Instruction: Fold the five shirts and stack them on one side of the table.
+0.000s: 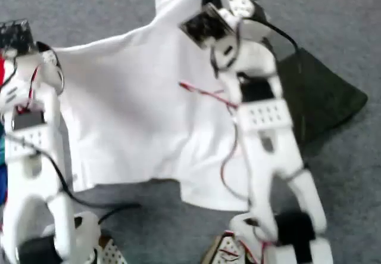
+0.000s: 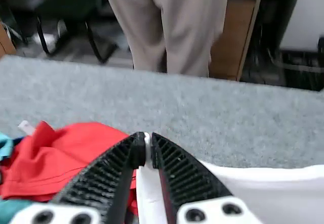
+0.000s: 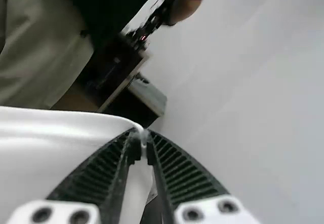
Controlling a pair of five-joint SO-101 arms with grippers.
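The white shirt [image 1: 131, 115] is plain, with no print on it. The table [image 1: 345, 25] under it is grey with a fine speckle. At the right side lies a dark shirt [image 1: 324, 94], nearly black with a green tone. Beside the left gripper [image 2: 145, 145] there is a red shirt [image 2: 55, 158], and a bit of turquoise cloth [image 2: 4, 148] at its edge. The left arm [image 1: 30, 139] and the right arm [image 1: 265, 118] are white with black parts, and thin red wires [image 1: 205, 94] run over the right one. The fingers [image 2: 182, 173] of the left gripper and of the right gripper [image 3: 142, 140] are black with a fine ribbed pattern.
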